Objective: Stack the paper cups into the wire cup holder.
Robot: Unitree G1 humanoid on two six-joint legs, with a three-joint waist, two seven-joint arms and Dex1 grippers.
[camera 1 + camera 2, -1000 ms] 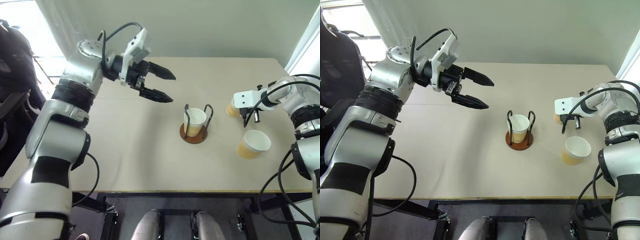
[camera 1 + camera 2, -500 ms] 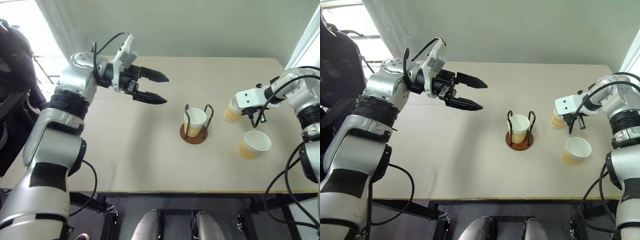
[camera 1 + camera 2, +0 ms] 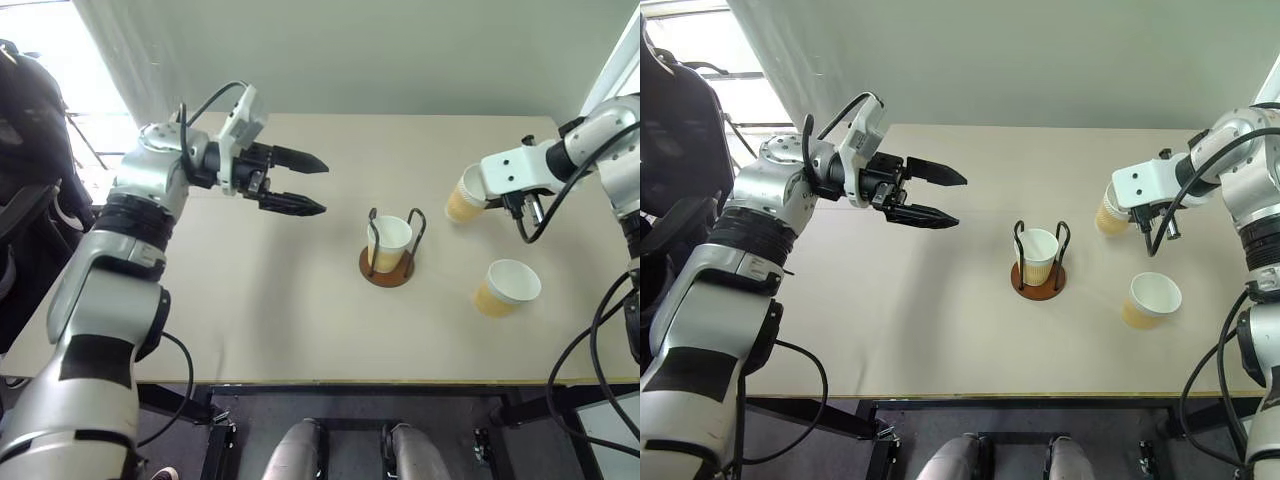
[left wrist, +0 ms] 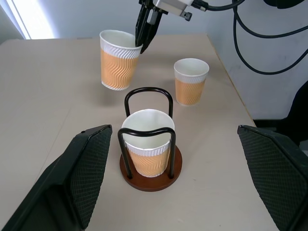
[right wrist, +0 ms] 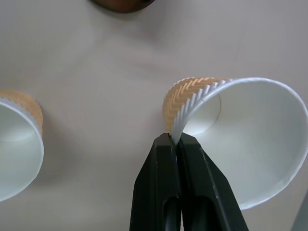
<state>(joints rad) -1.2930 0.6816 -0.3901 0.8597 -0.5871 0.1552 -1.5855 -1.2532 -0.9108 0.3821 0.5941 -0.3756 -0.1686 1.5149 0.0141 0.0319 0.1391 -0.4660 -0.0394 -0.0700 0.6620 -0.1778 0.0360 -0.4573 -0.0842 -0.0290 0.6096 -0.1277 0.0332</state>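
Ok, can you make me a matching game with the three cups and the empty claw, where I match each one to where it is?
Things:
1. cup in the air
2. cup in the holder
3. cup on the table
4. left claw

Places or states:
A. open, holding nothing
B. pinched by its rim in the right claw
C. standing alone near the table's right side
D. sitting between the black wire loops

Pairs: 1-B, 2-D, 3-C, 4-A
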